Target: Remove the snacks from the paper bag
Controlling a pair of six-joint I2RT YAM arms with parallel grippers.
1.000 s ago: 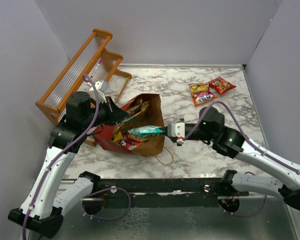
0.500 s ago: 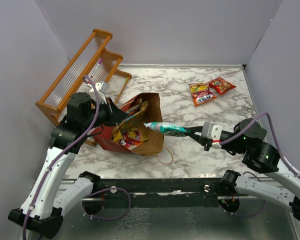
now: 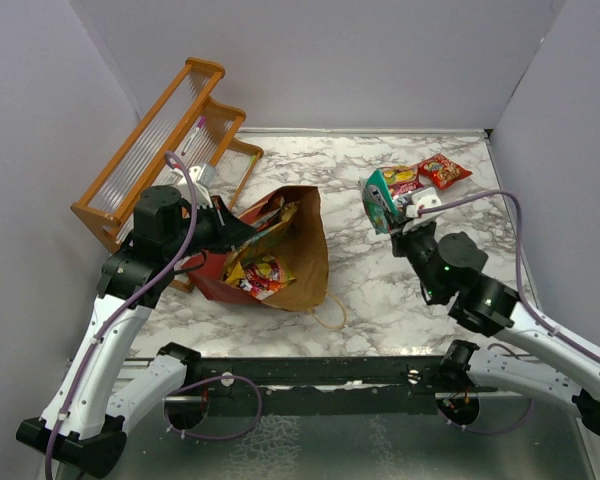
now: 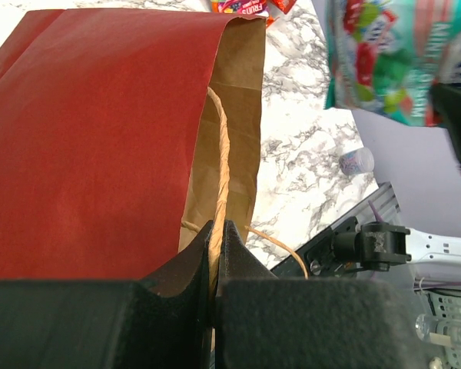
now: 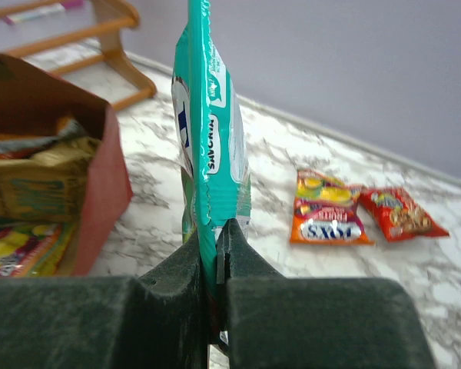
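Observation:
The paper bag (image 3: 295, 255), red outside and brown inside, stands upright at centre left, mouth upward, with yellow and red snack packets (image 3: 257, 272) inside. My left gripper (image 3: 223, 225) is shut on the bag's twine handle (image 4: 217, 184) at its rim. My right gripper (image 3: 398, 218) is shut on a teal snack packet (image 3: 380, 199), edge-on in the right wrist view (image 5: 207, 131), and holds it above the table right of the bag. An orange packet (image 3: 404, 188) and a red packet (image 3: 444, 170) lie at the back right, also in the right wrist view (image 5: 328, 217).
An orange wooden rack (image 3: 160, 150) stands at the back left, next to the bag. Purple walls enclose the marble table (image 3: 380, 290) on three sides. A black rail (image 3: 310, 372) runs along the near edge. A loose twine handle (image 3: 332, 312) lies by the bag's near side.
My right gripper pulled the teal packet out of the bag, swung right, then carried it back toward the two packets at the back right. The left gripper kept its hold.

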